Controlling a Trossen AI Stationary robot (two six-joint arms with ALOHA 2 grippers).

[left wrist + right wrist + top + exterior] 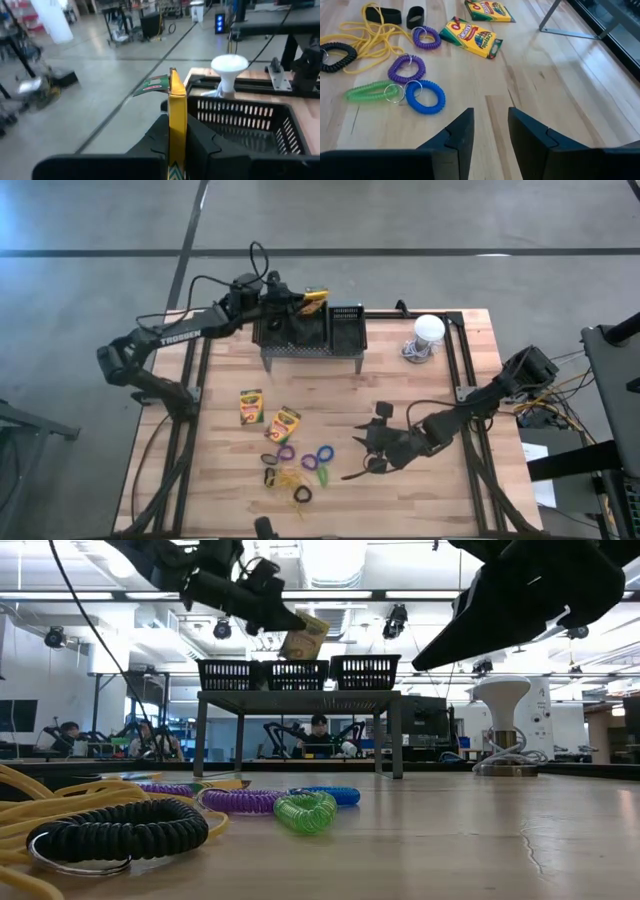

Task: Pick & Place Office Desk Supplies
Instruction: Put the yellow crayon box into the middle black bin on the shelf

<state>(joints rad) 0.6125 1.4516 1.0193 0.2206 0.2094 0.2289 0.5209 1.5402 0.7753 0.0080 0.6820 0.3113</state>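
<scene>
The scene is bright and evenly lit from above. In the low view, long ceiling lamps [330, 560] make white glare, and both arms look almost black against them. On the table [440, 500] the shadows are soft and short; a faint one lies under the grey stand [310, 352]. In the left wrist view the floor and the room behind are blurred, and the white dome [229, 65] is a little overexposed. In the low view the near black loop [115, 830] is slightly out of focus.

pale planked wood table [545, 90], glossy printed card crayon boxes [472, 36].
</scene>
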